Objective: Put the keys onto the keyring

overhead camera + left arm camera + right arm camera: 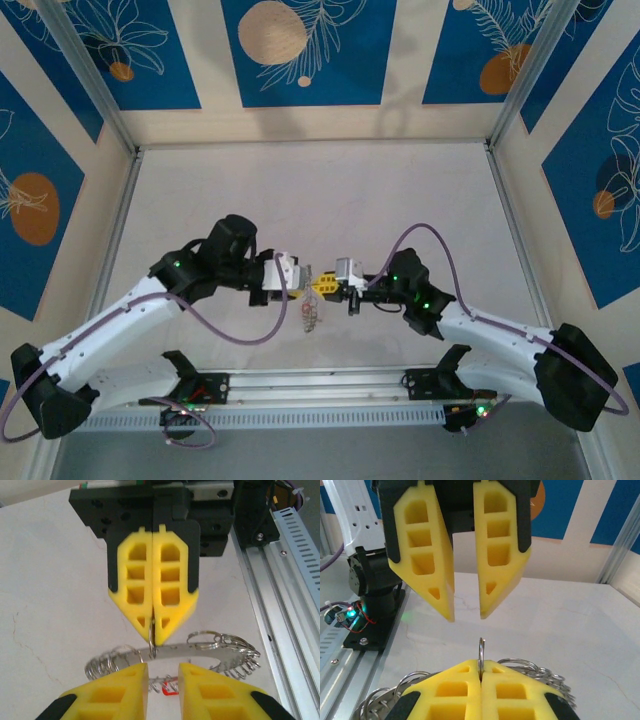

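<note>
Two tools meet tip to tip above the tabletop. Right tool: clamped shut on a thin wire loop standing edge-on from the keyring. That grip holds the coiled ring off the surface, hanging and presented to your other arm. Left tool: jaws parted, nothing between them, tips just short of the ring. Red key shows beneath the ring, possibly hanging from it; the view is too cramped to confirm. Judgement: left is placed to work the coil while right anchors it.
</note>
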